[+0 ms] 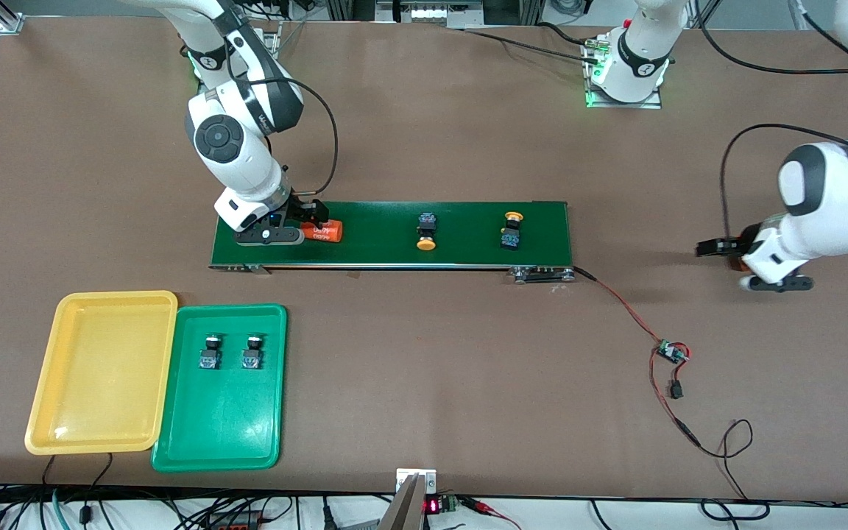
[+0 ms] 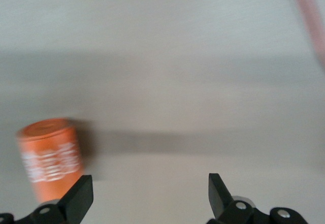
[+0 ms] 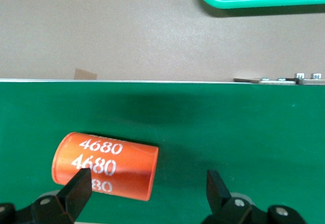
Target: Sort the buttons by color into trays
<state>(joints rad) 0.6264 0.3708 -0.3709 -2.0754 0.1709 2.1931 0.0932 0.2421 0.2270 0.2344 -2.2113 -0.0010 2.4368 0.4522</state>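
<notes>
Right tool hangs spread over an orange cylinder on the belt; left tool, spread, moves off it. Two yellow buttons sit mid-belt: light, stiff; pinch the boxy body. Green ones sit in the green tray.

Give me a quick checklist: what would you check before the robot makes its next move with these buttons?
1. Green buttons in green tray: ok, both there.
2. Yellow tray has room: ok, nothing in it.
3. Yellow buttons sorted: not ok, both lie on the conveyor belt.
4. Right gripper free: ok, open over the belt's end, orange cylinder beside it.
5. Left gripper free: ok, open, near another orange cylinder on the table.
</notes>
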